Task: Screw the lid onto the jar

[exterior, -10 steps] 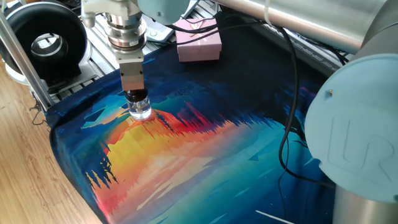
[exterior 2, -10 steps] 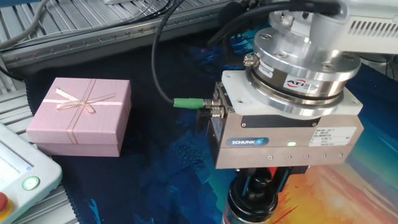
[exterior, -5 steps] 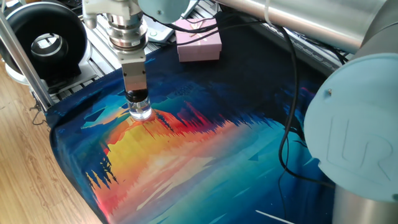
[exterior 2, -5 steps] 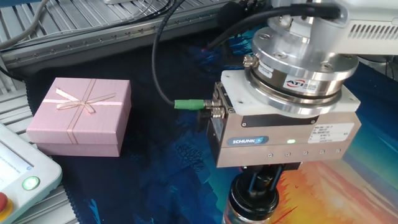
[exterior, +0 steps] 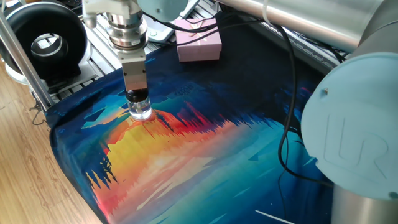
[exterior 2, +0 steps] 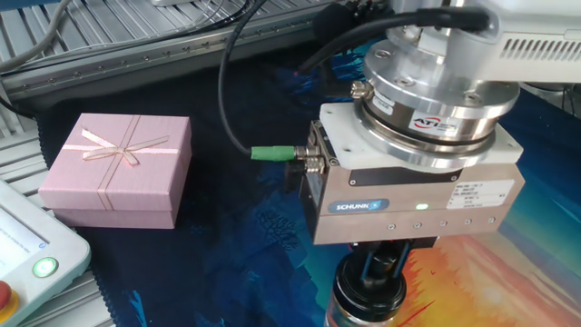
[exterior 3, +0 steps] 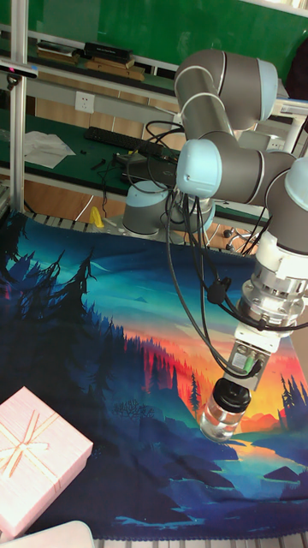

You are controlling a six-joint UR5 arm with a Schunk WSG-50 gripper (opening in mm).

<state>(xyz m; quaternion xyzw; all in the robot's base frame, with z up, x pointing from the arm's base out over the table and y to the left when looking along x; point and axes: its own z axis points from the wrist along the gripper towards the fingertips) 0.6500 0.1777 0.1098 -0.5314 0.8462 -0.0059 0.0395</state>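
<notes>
Two fingers point straight down and are closed around the lid, a black round cap sitting on top of the jar. The jar, small and of clear glass with a rounded body, stands upright on the desk, directly under the fingers. Whether the lid is threaded tight onto the neck cannot be told.

The desk is covered with a printed cloth showing dark forest, blue hills and an orange-red sunset; the jar stands where the blue meets the orange. A pink gift box with a thin ribbon bow lies on the cloth, well apart from the jar, at about 1 o'clock from it in the one fixed view and at 9 o'clock from the gripper body in the other fixed view.

Around the desk: a wooden floor and a black round device behind a metal frame in the one fixed view; a green wall, shelves with a keyboard and the arm's base in the tall fixed view.

Only the other fixed view shows the gripper body close up, with its label, a lit green dot, a green cable plug, and a white panel with a green button at 8 o'clock. The tall fixed view and the one fixed view show the whole jar against the cloth.
</notes>
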